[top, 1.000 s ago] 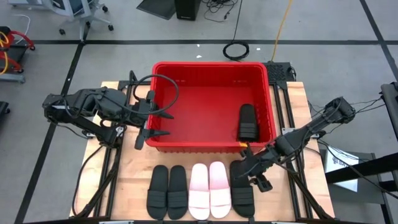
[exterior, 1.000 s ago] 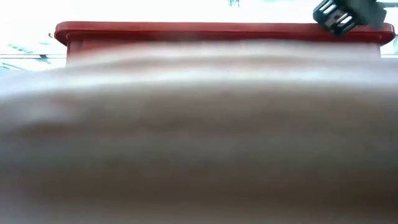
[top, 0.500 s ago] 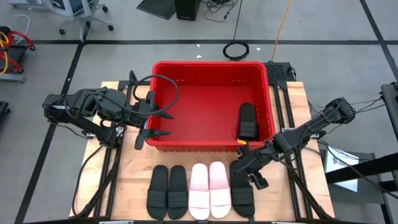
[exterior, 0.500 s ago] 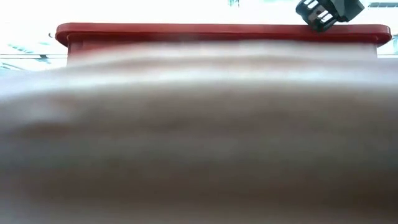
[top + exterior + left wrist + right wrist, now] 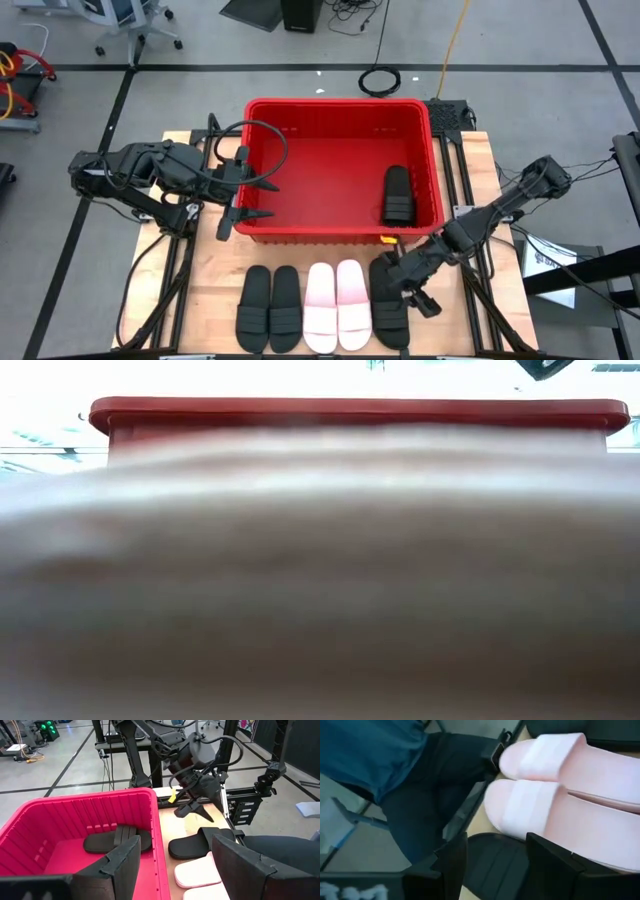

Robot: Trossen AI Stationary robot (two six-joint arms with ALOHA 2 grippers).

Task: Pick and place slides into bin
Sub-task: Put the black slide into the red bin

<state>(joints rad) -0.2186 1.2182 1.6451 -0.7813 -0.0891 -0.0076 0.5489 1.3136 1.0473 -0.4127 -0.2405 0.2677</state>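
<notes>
The red bin [image 5: 340, 120] stands at the table's far middle, with one black slide [image 5: 397, 195] lying flat inside by its right wall. In front of it lie two black slides [image 5: 268, 308], two pale pink slides [image 5: 336, 306] and one more black slide [image 5: 390, 308], all flat on their soles. My right gripper [image 5: 412, 290] is open well above that last black slide [image 5: 492, 865]. In the left wrist view a gap shows between the right gripper [image 5: 196, 811] and the slide [image 5: 200, 842]. My left gripper [image 5: 265, 198] waits open over the bin's left wall.
A person in a blue top and dark trousers [image 5: 420, 785] sits just beyond the table's near edge. In the low view a blurred pale shape close to the lens hides nearly everything but the bin's rim [image 5: 350, 408]. Bare wood [image 5: 210, 270] lies left of the slides.
My right gripper has first drifted a little toward the bin, then gone toward the table's near edge, over the rightmost black slide. In the low view it has risen out of the picture's top. The slides and the bin have stayed put.
</notes>
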